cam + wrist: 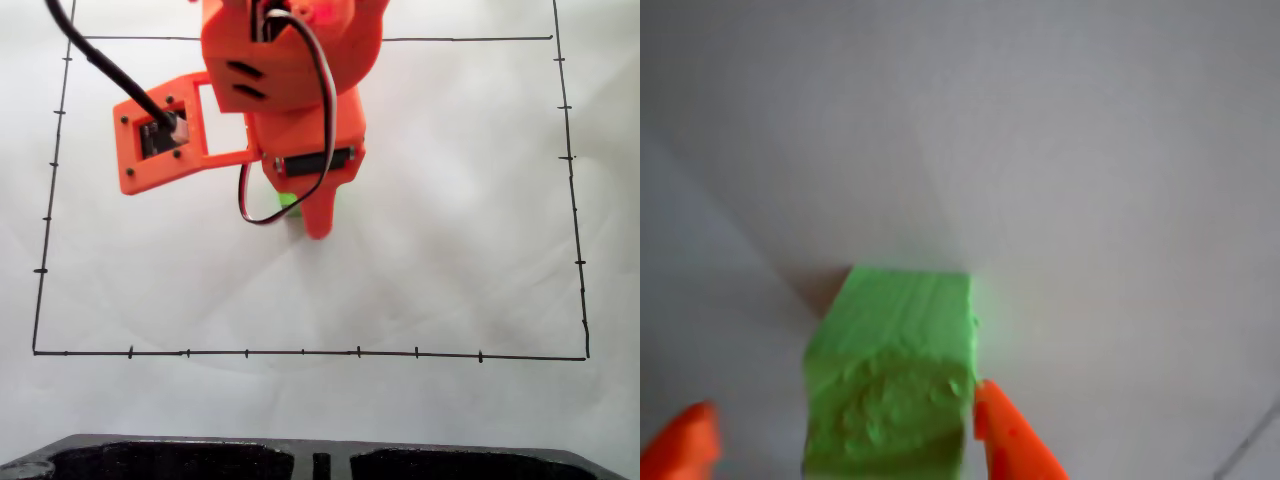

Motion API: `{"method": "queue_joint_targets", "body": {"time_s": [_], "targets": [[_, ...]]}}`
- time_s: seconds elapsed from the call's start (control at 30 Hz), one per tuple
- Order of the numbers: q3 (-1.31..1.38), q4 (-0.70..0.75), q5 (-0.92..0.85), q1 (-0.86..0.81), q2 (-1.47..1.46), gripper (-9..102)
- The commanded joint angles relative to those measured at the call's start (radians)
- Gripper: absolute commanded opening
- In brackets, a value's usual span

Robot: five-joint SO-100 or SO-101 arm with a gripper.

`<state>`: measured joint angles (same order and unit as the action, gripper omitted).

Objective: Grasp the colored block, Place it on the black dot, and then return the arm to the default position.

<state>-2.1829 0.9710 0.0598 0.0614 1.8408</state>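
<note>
Gripper (845, 440) straddled the block (890, 380) in the wrist view: right orange finger (1015, 440) touching the block's right edge, left finger (680, 445) standing off with a visible gap. So jaws were partly open, one-sided contact, no clamp on the block. The block was resting on the paper, not lifted.

Block was neon green, cube-shaped, smooth on the far face, rough and pitted on the near one. It threw a soft shadow on the paper behind it.

In the fixed view the arm (290, 70) came in from the top edge, orange printed plastic with layered flat faces. A tapering pointed finger (320, 215) hung at its low end. Just a sliver of the green block (287, 200) showed left of that finger, near the sheet's middle, slightly up and left. A square camera bracket (160, 135) stuck out to the left, with a black cable (100, 60) running into it. A thinner black-and-red wire (325, 90) looped down the front.

Paper (450, 250) was white, matte, slightly wrinkled, with a thin hand-drawn black border (300, 352) and tick marks. A dark moulded tray edge (200, 455) sat along the bottom.
</note>
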Motion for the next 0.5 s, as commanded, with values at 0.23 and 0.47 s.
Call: {"method": "queue_joint_targets", "body": {"time_s": [0.23,0.47], "targets": [[-0.025,0.135,-0.014,0.031,0.253,37],[-0.066,0.233,-0.038,0.031,0.509,37]]}}
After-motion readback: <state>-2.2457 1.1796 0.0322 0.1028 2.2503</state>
